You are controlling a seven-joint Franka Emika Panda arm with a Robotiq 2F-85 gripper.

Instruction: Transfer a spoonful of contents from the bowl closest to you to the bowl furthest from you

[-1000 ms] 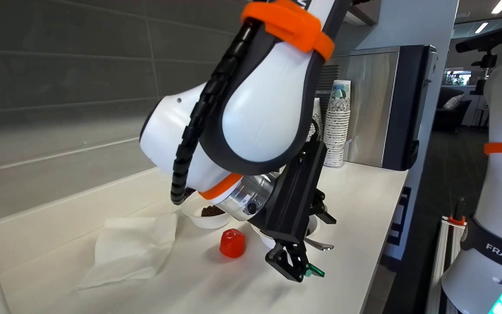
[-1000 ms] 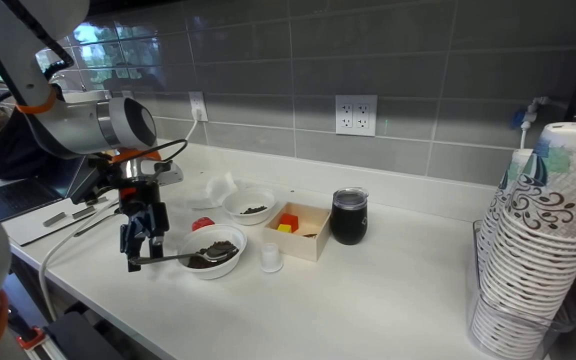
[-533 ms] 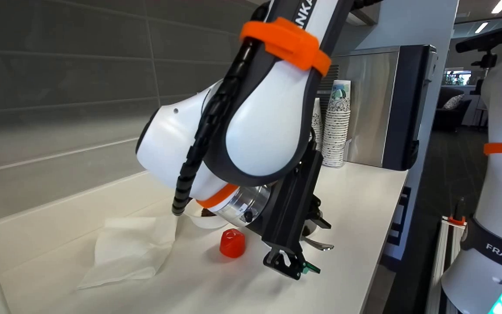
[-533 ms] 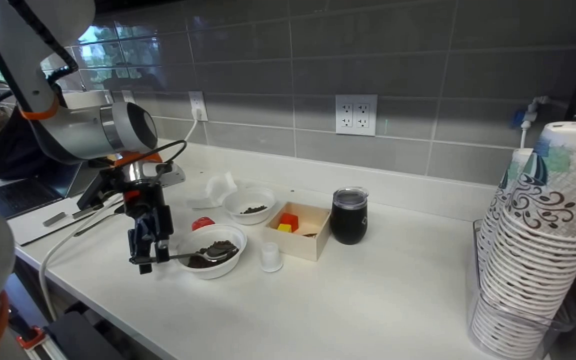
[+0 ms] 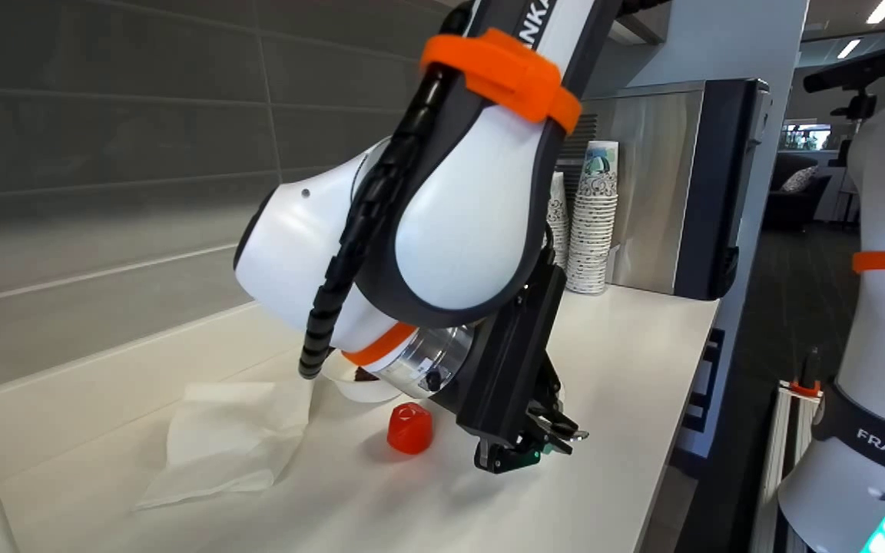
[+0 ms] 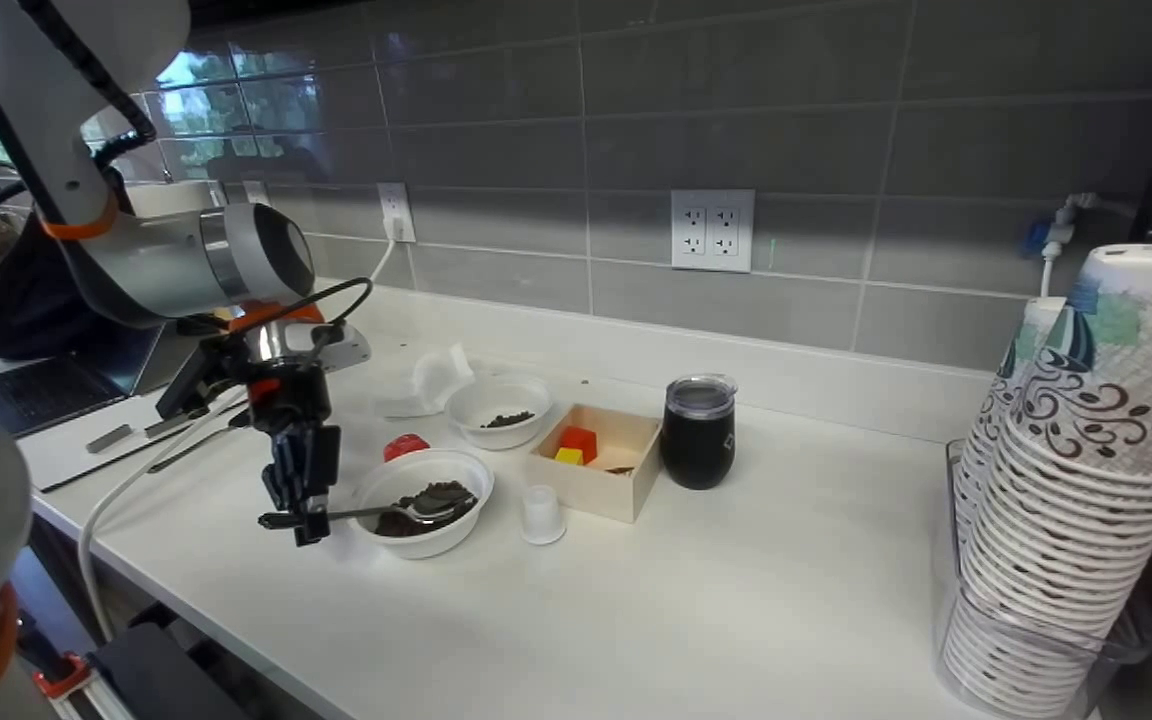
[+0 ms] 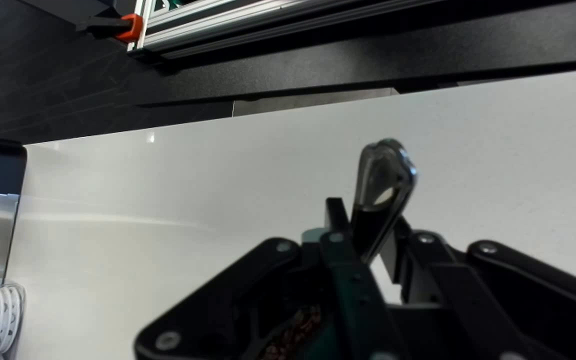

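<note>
In an exterior view a white bowl [image 6: 441, 549] with dark brown grounds stands nearer the counter's front. A metal spoon [image 6: 436, 510] rests in it, its handle reaching out over the rim. My gripper [image 6: 308, 522] has its fingers on that handle, outside the bowl, pointing down. Seen from the wrist, the handle end [image 7: 385, 172] juts out between the closed-up fingers of the gripper [image 7: 368, 220]. The farther white bowl [image 6: 496, 438], by the wall, holds a smaller heap of grounds. In an exterior view the arm partly covers that bowl [image 5: 366, 392].
A red pod [image 5: 409, 428] sits close to both bowls, and a paper towel [image 5: 235, 438] lies by the wall. Beside the bowls are a wooden box [image 6: 586, 492] with blocks, a small clear cup [image 6: 541, 515] and a black tumbler [image 6: 698, 440]. Stacked paper cups [image 6: 1066, 560] stand farther off.
The gripper has moved slightly toward the near bowl, and its fingers have come together from wide apart around the spoon handle. The spoon and bowls have stayed in place.
</note>
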